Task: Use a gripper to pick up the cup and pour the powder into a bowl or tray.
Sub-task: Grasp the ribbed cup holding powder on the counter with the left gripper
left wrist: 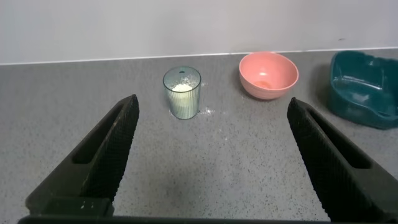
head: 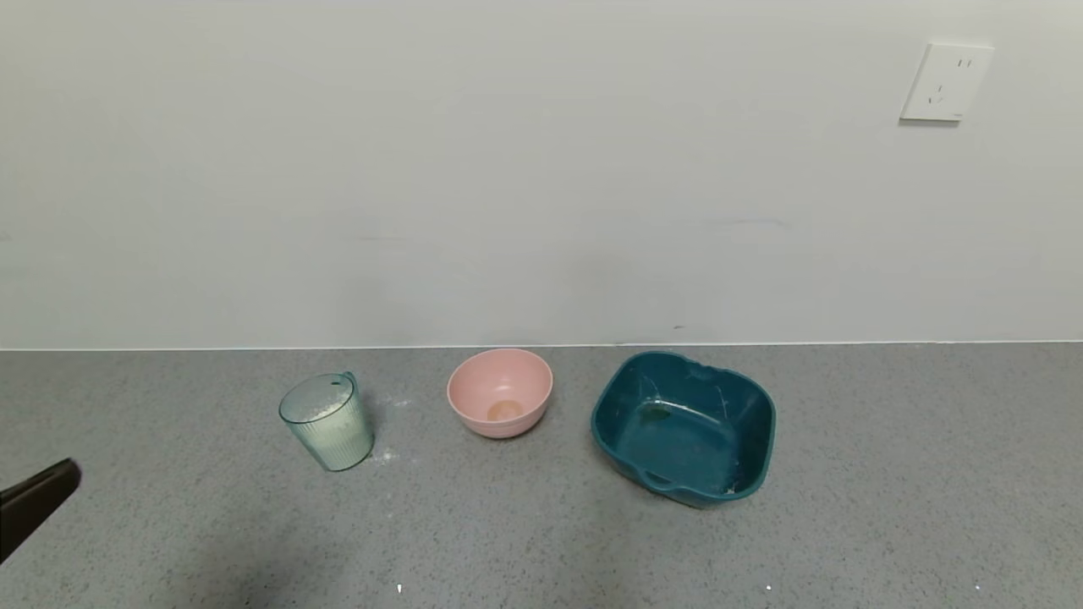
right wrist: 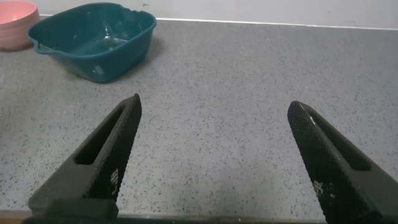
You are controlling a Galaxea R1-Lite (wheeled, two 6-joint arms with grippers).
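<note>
On the grey counter (head: 888, 474), the cup (head: 328, 420) stands upright holding powder (left wrist: 181, 87), left of the pink bowl (head: 500, 392) and teal tray (head: 684, 427). Left gripper (left wrist: 211, 155) sits near the counter's left front, fingers spread, facing the cup, well apart. Right gripper (right wrist: 214, 158) is spread, idle right of the tray.

Plain test bench: speckled grey counter (head: 888, 474), wall socket (head: 946, 83)
</note>
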